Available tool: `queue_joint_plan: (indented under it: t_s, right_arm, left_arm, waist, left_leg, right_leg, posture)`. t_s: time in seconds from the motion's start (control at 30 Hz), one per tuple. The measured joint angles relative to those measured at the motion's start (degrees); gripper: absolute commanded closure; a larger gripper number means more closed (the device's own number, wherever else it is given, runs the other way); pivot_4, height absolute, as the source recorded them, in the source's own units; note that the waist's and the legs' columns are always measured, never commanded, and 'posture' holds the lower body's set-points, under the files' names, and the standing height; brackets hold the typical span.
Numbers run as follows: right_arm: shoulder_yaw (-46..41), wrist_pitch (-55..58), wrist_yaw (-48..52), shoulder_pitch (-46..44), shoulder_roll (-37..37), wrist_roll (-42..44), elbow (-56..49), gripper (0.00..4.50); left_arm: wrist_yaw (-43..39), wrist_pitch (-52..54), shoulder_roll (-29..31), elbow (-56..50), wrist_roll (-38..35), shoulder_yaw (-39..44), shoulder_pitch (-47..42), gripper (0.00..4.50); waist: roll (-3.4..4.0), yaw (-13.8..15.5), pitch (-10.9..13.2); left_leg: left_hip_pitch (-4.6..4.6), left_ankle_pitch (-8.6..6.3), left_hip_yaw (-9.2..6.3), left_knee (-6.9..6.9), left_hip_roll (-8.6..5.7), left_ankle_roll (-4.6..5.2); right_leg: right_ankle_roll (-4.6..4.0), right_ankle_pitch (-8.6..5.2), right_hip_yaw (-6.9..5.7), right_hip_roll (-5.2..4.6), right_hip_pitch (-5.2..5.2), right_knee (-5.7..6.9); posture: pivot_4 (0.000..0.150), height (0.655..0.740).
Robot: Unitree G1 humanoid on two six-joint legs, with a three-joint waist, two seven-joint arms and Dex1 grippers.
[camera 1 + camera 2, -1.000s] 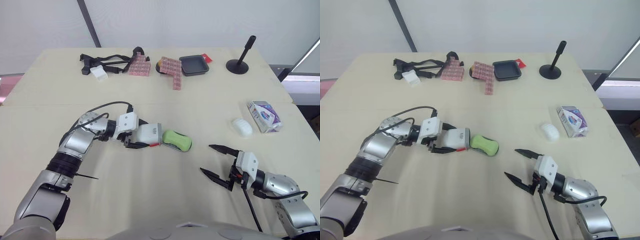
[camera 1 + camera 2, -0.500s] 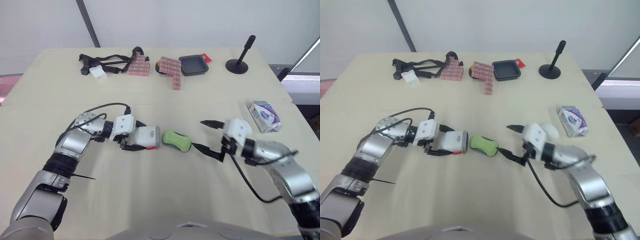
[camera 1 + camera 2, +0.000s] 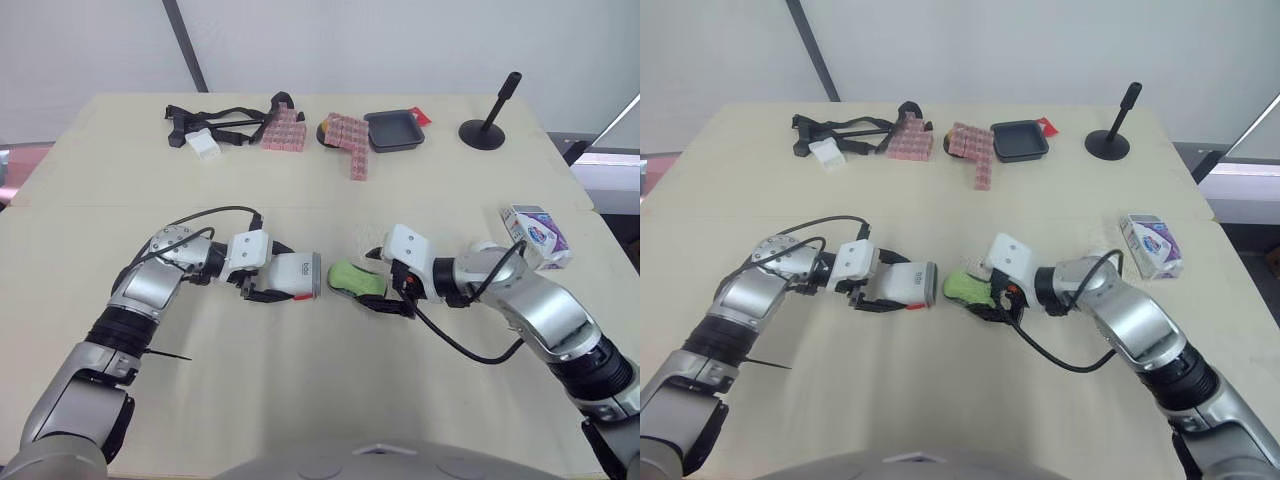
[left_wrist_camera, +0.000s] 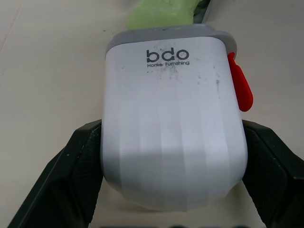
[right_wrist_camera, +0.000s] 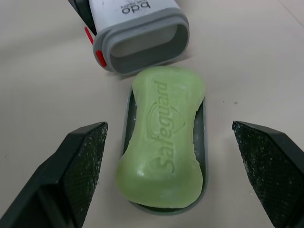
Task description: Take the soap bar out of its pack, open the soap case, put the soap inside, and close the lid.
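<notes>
From the head, the left gripper [image 3: 275, 281] is clamped across the white soap case [image 3: 295, 277], which lies on its side on the table [image 3: 300, 210], about midway between the left and right edges and nearer the near edge than the far one. The case's open, grey-rimmed mouth is turned toward the green soap [image 3: 352, 277]. The soap lies just beside that mouth on a grey tray [image 3: 985, 303] that is out of the case. The right gripper [image 3: 368, 281] reaches in from the other side with its fingers spread, one on each side of the soap and tray. The soap pack [image 3: 537, 230] lies near the right edge, well apart from the soap. Along the far edge are black straps [image 3: 215, 125], pink blocks [image 3: 283, 133], a black dish [image 3: 393, 130] and a black stand [image 3: 488, 125]. The left wrist view shows both black fingers [image 4: 80, 166] pressed against the sides of the case, its red tab [image 4: 239, 85] on one side and the soap's end just past the grey rim. In the right wrist view the soap, stamped with a brand name, lies flat in the tray. Its end is at the case's empty mouth, and the two fingers [image 5: 85, 161] stand wide, clear of soap and tray.
</notes>
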Motion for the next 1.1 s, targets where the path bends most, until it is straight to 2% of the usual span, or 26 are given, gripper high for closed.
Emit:
queue_joint_plan:
  t_s: [0.4, 0.77, 0.8, 0.87, 0.97, 1.0, 1.1]
  right_arm:
    - [5.91, 11.08, -6.29, -4.33, 4.64, -2.60, 0.09, 0.00]
    - [6.76, 13.04, -8.26, -4.18, 4.87, -2.60, 0.23, 0.00]
    - [6.76, 12.96, -8.39, -4.11, 4.88, -2.59, 0.24, 0.42]
    - [6.75, 12.78, -8.72, -4.04, 4.88, -2.64, 0.37, 0.85]
    - [6.34, 12.15, -8.74, -4.05, 4.56, -2.89, 0.65, 1.82]
    - [6.32, 11.93, -8.62, -4.05, 4.44, -2.89, 0.60, 1.97]
    - [6.62, 10.48, -7.80, -3.98, 3.82, -3.12, 0.90, 1.97]
  left_arm:
    - [0.49, 0.94, -0.08, -1.66, 0.01, -0.02, 0.83, 0.80]
    - [0.48, 1.30, -0.22, -1.43, 0.13, -0.05, 0.55, 0.80]
    - [0.47, 1.30, -0.27, -1.28, 0.15, -0.05, 0.44, 0.85]
    - [0.43, 1.30, -0.30, -1.18, 0.15, -0.08, 0.35, 0.85]
    - [0.36, 1.30, -0.37, -1.01, 0.14, -0.11, 0.27, 0.85]
    - [0.36, 1.30, -0.39, -0.86, 0.17, -0.12, 0.17, 0.85]
    - [0.39, 1.30, -0.85, -0.35, 0.19, -0.19, -0.21, 0.85]
  waist:
    - [0.02, 0.25, 0.01]
    - [0.02, 0.26, 0.01]
    - [0.02, 0.25, 0.01]
    - [0.02, 0.26, 0.01]
    - [0.01, 0.28, 0.01]
    - [0.00, 0.28, 0.00]
    - [0.01, 0.25, 0.00]
  left_leg:
    - [0.05, 0.04, 0.01, -0.04, 0.00, -0.07]
    - [0.05, 0.05, 0.01, -0.04, 0.00, -0.10]
    - [0.05, 0.06, 0.01, -0.04, 0.00, -0.10]
    - [0.05, 0.06, 0.01, -0.04, 0.00, -0.11]
    - [0.06, 0.06, 0.01, -0.05, 0.00, -0.11]
    - [0.09, 0.06, 0.01, -0.06, 0.01, -0.11]
    - [0.08, 0.07, 0.01, -0.05, 0.01, -0.12]
  right_leg:
    - [-0.02, 0.01, -0.03, 0.01, -0.01, 0.00]
    - [-0.02, 0.01, -0.03, 0.01, 0.02, 0.02]
    - [-0.02, 0.02, -0.03, 0.01, 0.03, 0.02]
    - [-0.03, 0.02, -0.02, 0.01, 0.03, 0.02]
    - [-0.03, 0.02, -0.02, 0.01, 0.05, 0.02]
    - [-0.03, 0.02, -0.03, 0.01, 0.08, 0.01]
    - [-0.03, 0.02, -0.03, 0.00, 0.08, 0.01]
  posture:
    - [0.150, 0.7400]
    - [0.150, 0.7400]
    - [0.150, 0.7400]
    - [0.150, 0.7400]
    - [0.150, 0.7400]
    - [0.150, 0.7400]
    - [0.150, 0.7400]
